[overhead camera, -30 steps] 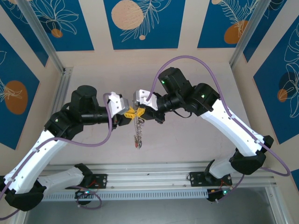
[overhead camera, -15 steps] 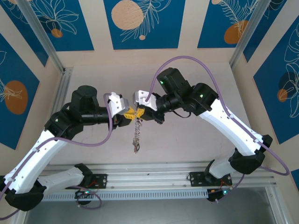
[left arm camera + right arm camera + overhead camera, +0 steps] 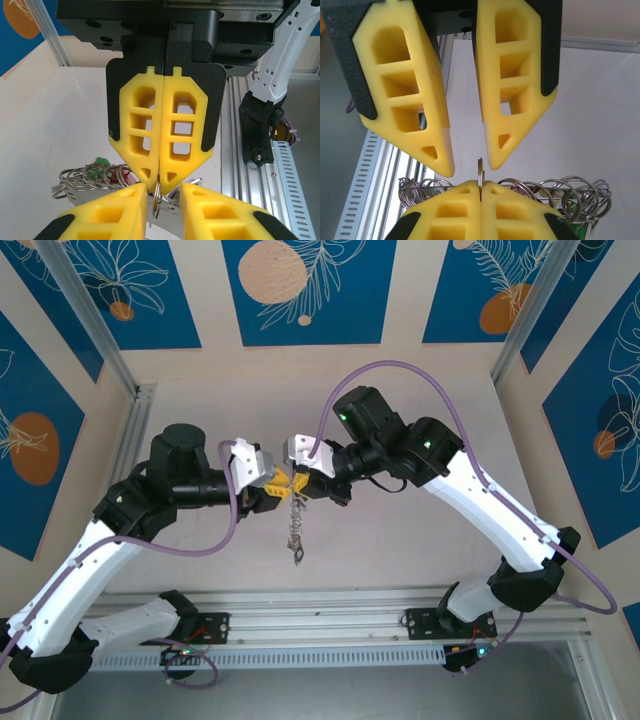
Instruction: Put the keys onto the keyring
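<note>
With the left gripper (image 3: 162,189) spread apart, only the right gripper (image 3: 480,194), clamped edge-on, held the keyring (image 3: 480,172), which might slip.

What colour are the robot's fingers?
Bright yellow fingers with black backs, clearest in the left wrist view.

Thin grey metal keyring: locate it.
The keyring sits centre-bottom of the right wrist view, pinched edge-on by the shut right gripper, between the open left gripper's fingers.

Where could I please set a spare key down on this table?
Bare table runs between the arms and the back wall, and again right of the right arm. Crowded: the middle, where the left tool and right tool meet at the keyring.
</note>
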`<action>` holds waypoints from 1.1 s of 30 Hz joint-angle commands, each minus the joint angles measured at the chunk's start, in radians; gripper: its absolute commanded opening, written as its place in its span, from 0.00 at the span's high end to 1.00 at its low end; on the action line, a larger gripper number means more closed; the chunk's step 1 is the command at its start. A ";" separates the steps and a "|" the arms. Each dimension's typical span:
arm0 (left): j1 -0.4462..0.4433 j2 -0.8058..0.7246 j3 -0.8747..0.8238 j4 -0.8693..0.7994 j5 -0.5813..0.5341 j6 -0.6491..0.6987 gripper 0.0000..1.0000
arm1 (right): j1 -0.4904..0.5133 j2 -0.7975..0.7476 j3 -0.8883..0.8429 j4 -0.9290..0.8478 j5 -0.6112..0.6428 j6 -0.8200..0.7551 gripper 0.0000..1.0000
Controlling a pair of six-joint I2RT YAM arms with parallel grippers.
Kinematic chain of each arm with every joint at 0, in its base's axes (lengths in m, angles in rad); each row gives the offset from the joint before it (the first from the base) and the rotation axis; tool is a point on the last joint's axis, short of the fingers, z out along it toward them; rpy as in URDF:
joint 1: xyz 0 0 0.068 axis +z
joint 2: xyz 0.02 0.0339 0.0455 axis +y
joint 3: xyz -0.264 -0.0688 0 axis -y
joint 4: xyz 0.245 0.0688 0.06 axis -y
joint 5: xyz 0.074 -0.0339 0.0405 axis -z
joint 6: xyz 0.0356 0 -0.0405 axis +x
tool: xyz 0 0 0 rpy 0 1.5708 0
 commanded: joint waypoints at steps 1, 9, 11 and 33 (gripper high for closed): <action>-0.007 -0.004 0.016 0.021 0.027 0.002 0.76 | 0.002 -0.013 0.020 0.025 -0.035 -0.015 1.00; -0.007 0.011 0.026 0.011 0.030 0.005 0.75 | 0.003 -0.016 0.014 0.025 -0.049 -0.018 1.00; -0.008 0.012 0.025 0.010 0.025 0.009 0.75 | 0.004 -0.016 0.016 0.025 -0.055 -0.020 1.00; -0.008 0.017 0.025 0.004 0.005 0.017 0.84 | 0.017 -0.049 -0.020 0.045 -0.073 -0.039 1.00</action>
